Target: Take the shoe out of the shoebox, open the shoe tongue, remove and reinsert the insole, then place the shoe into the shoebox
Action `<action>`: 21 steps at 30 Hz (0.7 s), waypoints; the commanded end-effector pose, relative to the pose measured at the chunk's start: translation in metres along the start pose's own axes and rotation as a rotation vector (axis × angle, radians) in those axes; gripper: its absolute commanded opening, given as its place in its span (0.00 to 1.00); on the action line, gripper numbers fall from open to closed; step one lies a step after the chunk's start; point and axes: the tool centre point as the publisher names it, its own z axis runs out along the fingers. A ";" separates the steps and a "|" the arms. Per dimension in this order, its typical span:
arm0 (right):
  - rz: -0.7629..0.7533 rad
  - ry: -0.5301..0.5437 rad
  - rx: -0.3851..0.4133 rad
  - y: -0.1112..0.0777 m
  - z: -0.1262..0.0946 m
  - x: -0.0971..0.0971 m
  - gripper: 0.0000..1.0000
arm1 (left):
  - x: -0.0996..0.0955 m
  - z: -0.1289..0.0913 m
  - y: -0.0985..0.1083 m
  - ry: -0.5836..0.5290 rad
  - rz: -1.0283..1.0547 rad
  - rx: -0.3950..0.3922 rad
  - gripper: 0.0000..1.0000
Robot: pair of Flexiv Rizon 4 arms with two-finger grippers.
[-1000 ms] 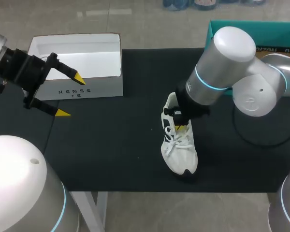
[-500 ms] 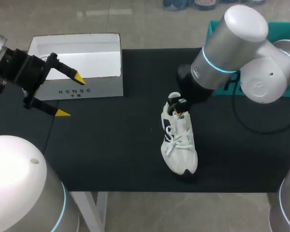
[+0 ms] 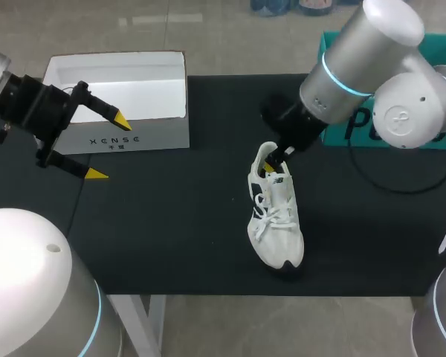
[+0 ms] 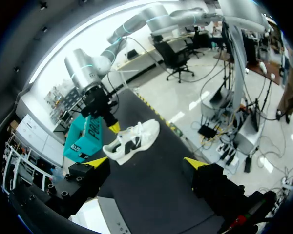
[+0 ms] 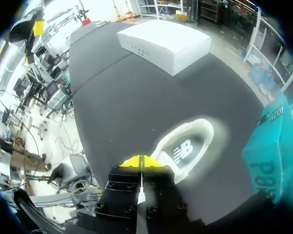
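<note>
- The white shoe (image 3: 276, 219) is lying out of its box on the dark bench (image 3: 163, 223), a little right of centre in the head view. Its toe is pointing toward the lower edge and its heel toward the upper edge. It is sitting on its sole, so the opening is facing up for the insole work.
- The right claw (image 3: 270, 166), entering from the upper right, is hanging right at the tongue end of the shoe's opening.
- Its yellow tips are pressing together. In the right wrist view they are meeting just above the collar, with what looks like the printed insole (image 5: 184, 148) showing inside the shoe just ahead of them. Whether a thin edge is caught between the tips I cannot tell.
- This looks like the tongue-opening step. The closed tips have come up from the tongue and laces, probably working the tongue open.
- The left claw (image 3: 108, 146) is spread wide and carrying nothing. It is hanging at the left of the frame, just in front of the white shoebox (image 3: 145, 137) and well apart from the shoe, seemingly parked out of the working arm's way.
- The shoebox is standing open at the upper left, ready for the shoe's return.
</note>
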 end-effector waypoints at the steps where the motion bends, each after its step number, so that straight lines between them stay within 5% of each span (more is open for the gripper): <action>1: 0.117 -0.044 -0.074 0.010 -0.002 0.010 1.00 | 0.000 0.000 0.000 0.003 0.000 -0.002 1.00; 6: 0.599 -0.136 -0.227 0.012 -0.010 0.006 1.00 | 0.000 0.000 0.000 0.003 0.000 -0.002 1.00; 11: 1.033 -0.033 -0.379 -0.004 -0.025 -0.023 1.00 | 0.000 0.000 0.000 0.003 0.000 -0.002 1.00; 21: 0.916 -0.011 -0.193 -0.004 -0.017 -0.045 1.00 | 0.000 0.000 0.000 0.003 0.000 -0.002 1.00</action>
